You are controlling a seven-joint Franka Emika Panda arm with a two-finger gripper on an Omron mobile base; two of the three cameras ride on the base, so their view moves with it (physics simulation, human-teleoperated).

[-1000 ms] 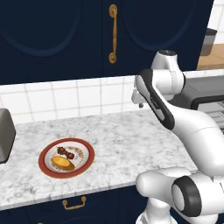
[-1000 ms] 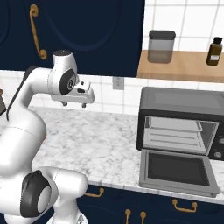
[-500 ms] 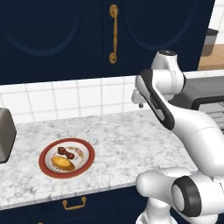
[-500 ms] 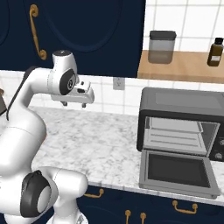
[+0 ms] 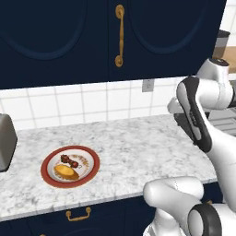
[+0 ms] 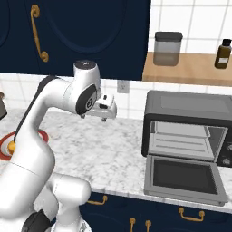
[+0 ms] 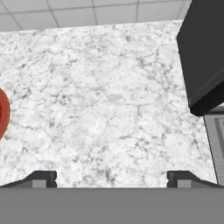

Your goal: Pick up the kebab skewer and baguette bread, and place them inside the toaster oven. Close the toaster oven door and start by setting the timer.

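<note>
Claw first: my gripper (image 7: 111, 178) hangs over bare marble with its two fingertips (image 7: 41, 178) spread wide apart and nothing between them. From the right base camera I see it (image 6: 105, 113) held up above the counter (image 6: 113, 149), between the plate and the toaster oven (image 6: 188, 136), touching neither.

I count one red-rimmed plate (image 5: 48, 177) on the counter's left part. On it lie one kebab skewer (image 5: 70, 161), a thin stick with dark red and brown chunks, and one baguette bread (image 5: 66, 172), a stubby golden loaf, just beside each other, the skewer toward the wall. In the hand camera just a sliver of the plate's red rim (image 7: 2, 114) shows at the left edge.

One toaster oven sits at the right end of the counter, well apart from the plate. Its single toaster oven door (image 6: 183, 177) is dropped flat open toward me, and I can see the wire rack (image 6: 181, 138) inside.

One silver toaster (image 5: 5, 140) stands at the far left, near the plate. On the wooden shelf (image 6: 190, 72) above the oven I count two containers: one clear canister (image 6: 167, 48) with a dark lid and one small brown bottle (image 6: 223, 54). Two upper cabinet doors show one brass handle (image 5: 120, 36) between them.
</note>
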